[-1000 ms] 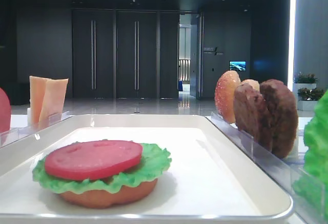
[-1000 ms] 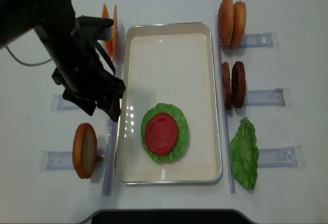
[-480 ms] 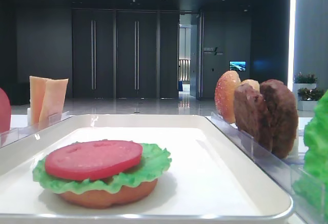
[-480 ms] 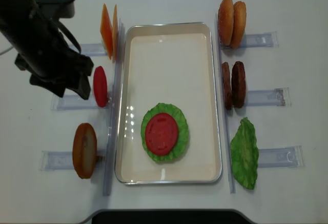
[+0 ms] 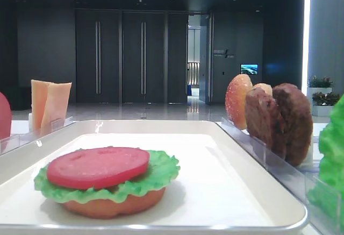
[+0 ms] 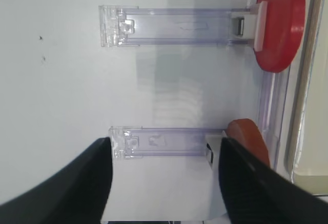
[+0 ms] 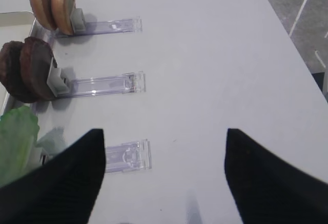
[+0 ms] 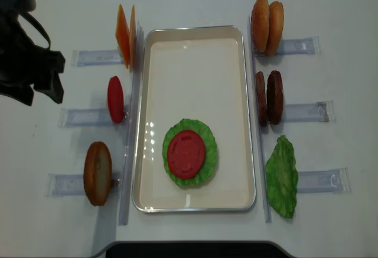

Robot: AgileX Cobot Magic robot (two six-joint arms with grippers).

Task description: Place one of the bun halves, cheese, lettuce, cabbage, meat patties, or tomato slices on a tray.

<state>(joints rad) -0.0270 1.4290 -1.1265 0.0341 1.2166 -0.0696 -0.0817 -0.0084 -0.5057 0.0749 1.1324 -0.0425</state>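
My left end effector (image 6: 161, 180) hangs with its matte black fingers spread apart and empty over the smooth white tabletop (image 8: 195, 4), above two clear plastic holders (image 6: 174, 26), one propping a flat red tomato slice (image 6: 279, 24) on edge and the other a rounded orange-tan bun half (image 6: 248, 139). My right end effector (image 7: 164, 183) is likewise splayed wide, holding nothing. On the glossy-rimmed white tray (image 8: 195, 63) sits a bun half (image 5: 113, 205) under ruffled green lettuce (image 8: 207, 137) topped by a dimpled tomato slice (image 8: 186, 154).
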